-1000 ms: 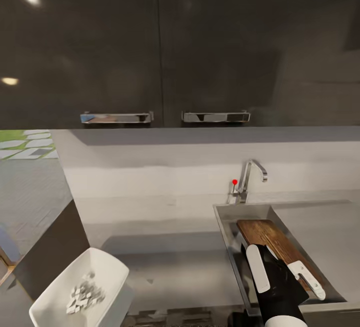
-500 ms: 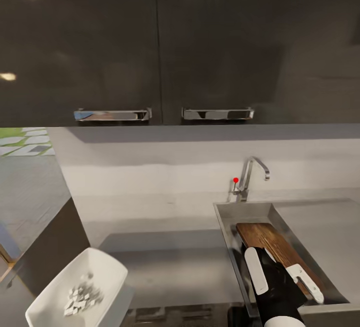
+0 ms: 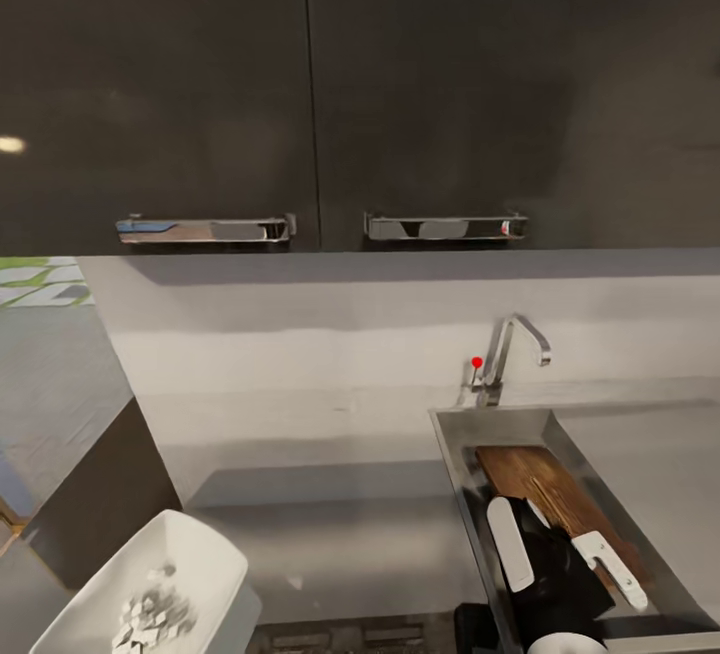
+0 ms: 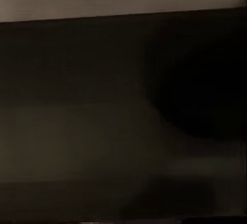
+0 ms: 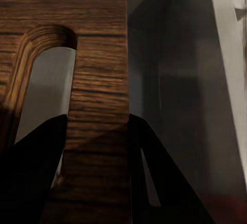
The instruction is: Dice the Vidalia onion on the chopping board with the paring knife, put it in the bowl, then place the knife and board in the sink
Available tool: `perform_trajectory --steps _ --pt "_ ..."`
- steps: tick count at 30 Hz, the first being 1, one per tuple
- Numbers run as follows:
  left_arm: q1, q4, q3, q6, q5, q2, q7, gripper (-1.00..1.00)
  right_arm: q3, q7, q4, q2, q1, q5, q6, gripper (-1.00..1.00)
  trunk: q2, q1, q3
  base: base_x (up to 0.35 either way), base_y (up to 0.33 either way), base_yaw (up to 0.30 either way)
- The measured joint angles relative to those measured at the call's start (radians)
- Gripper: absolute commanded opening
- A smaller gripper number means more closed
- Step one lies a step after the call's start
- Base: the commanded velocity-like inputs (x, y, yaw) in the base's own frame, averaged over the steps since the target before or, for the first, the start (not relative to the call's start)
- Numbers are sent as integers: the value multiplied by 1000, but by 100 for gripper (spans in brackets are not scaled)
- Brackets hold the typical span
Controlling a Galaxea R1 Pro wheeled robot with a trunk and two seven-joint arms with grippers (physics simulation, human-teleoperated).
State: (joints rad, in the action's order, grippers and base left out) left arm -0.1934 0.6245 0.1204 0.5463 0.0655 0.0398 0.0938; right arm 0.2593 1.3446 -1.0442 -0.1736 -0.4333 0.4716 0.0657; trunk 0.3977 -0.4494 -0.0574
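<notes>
Reaching down over the sink (image 3: 455,434), the right gripper (image 3: 560,564) hangs at the near end of the basin, its black fingers (image 3: 507,542) pointing away from the robot. Its jaws are clamped on the chopping board (image 3: 545,489), one dark finger on each side of the strip of wood beside the handle hole (image 5: 43,80). That board lies inside the sink, and its long side runs from the faucet (image 3: 505,359) end toward the robot. On the grey surface (image 3: 340,534) sits the white bowl (image 3: 190,564) with diced onion (image 3: 150,614) inside. I cannot tell about the left jaws.
</notes>
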Motion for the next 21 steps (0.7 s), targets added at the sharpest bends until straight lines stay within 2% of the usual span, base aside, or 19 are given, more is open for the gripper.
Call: perform_trajectory --steps 3,11,16,21 --pt "0 0 0 0 0 0 0 100 0 0 11 0 0 -25 -29 -100 0 0 -5 0 0 0" --pt "0 -1 0 0 0 0 0 100 -1 -13 15 0 0 -37 -36 -100 0 0 -7 0 0 0" --pt "0 0 0 0 0 0 0 100 -37 -44 16 0 0 -61 -35 -100 0 0 -7 0 0 0" --pt "0 0 0 0 0 0 0 100 -42 -49 22 0 0 -65 -37 -100 0 0 -7 0 0 0"
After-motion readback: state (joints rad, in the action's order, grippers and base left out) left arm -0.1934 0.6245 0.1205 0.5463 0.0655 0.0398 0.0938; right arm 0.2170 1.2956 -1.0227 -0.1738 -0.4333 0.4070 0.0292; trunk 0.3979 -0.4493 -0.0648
